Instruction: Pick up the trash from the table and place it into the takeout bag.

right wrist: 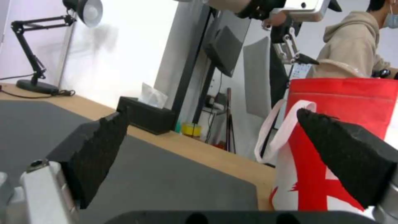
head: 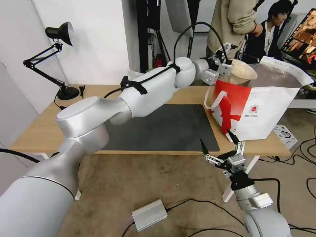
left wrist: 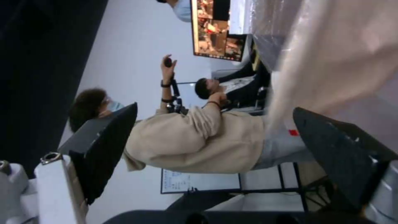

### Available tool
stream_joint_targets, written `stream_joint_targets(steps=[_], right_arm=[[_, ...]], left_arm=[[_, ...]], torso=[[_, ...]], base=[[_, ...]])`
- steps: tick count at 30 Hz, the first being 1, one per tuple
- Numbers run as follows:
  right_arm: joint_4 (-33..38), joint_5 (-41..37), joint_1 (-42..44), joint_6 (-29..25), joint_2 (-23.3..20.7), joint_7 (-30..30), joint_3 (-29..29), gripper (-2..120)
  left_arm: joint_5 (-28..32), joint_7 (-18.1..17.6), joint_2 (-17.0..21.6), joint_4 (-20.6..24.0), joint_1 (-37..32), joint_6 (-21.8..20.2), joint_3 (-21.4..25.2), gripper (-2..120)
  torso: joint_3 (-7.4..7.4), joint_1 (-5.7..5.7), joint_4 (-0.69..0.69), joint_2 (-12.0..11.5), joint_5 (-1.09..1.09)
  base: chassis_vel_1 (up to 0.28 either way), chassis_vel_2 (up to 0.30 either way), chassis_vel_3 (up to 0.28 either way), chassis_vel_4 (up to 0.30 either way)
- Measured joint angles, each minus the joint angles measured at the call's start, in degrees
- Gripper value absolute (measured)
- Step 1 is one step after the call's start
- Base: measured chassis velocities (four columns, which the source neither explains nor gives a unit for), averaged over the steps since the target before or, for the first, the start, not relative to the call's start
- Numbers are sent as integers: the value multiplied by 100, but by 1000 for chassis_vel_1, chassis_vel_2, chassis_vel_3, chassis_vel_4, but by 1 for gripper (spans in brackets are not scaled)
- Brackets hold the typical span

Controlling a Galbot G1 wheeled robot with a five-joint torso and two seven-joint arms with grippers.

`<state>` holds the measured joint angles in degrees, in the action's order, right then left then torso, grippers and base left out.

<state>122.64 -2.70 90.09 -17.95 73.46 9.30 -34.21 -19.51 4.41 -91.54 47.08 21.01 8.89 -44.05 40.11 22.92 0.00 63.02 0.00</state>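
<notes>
The takeout bag [head: 260, 112] stands open on the right end of the table [head: 39, 131], beside the dark grey mat [head: 164, 128]. The beige dome-shaped bowl [head: 244, 70] is dropping into the bag's mouth, its top above the rim. My left arm reaches across the table, and its gripper [head: 229, 54] hangs open just above and beside the bowl. In the left wrist view that gripper [left wrist: 215, 109] has its fingers wide apart with nothing between them, and the bowl [left wrist: 340, 46] is a blur to one side. My right gripper [head: 214, 136] stands open at the table's front edge near the bag [right wrist: 344, 93].
A black desk lamp [head: 59, 33] stands at the table's far left corner. A black tissue box [right wrist: 145, 116] sits at the back edge. On the floor lie a silver box [head: 149, 214], a white box [head: 284, 133] and cables. People stand behind the bag.
</notes>
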Motion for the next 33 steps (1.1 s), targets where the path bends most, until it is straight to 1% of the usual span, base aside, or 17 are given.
stream_joint_targets(steps=[4, 9, 13, 22, 26, 30, 31, 33], right_arm=[[0, 0, 0, 0, 0, 0, 0, 100], [0, 0, 0, 0, 0, 0, 0, 100], [0, 0, 0, 0, 0, 0, 0, 100], [0, 0, 0, 0, 0, 0, 0, 100], [0, 0, 0, 0, 0, 0, 0, 100], [0, 0, 0, 0, 0, 0, 0, 100], [0, 0, 0, 0, 0, 0, 0, 100], [0, 0, 0, 0, 0, 0, 0, 100]], left_arm=[[49, -79, 0, 8, -53, 1, 6, 100], [261, -99, -2, 63, -106, 3, -84, 100], [305, -113, -4, 82, -120, -1, -109, 100], [330, -166, 6, 87, -122, -2, 58, 100], [519, -207, 13, 139, -112, -2, 162, 100], [1135, -267, 24, 191, -122, 3, 493, 100], [1135, -267, 24, 191, -122, 3, 493, 100], [1422, -306, 34, 169, -165, 35, 665, 100]], torso=[[0, 0, 0, 0, 0], [0, 0, 0, 0, 0], [0, 0, 0, 0, 0], [0, 0, 0, 0, 0], [0, 0, 0, 0, 0], [0, 0, 0, 0, 0], [0, 0, 0, 0, 0], [0, 0, 0, 0, 0]], base=[[0, 0, 0, 0], [0, 0, 0, 0], [0, 0, 0, 0], [0, 0, 0, 0], [0, 0, 0, 0], [0, 0, 0, 0], [0, 0, 0, 0], [0, 0, 0, 0]])
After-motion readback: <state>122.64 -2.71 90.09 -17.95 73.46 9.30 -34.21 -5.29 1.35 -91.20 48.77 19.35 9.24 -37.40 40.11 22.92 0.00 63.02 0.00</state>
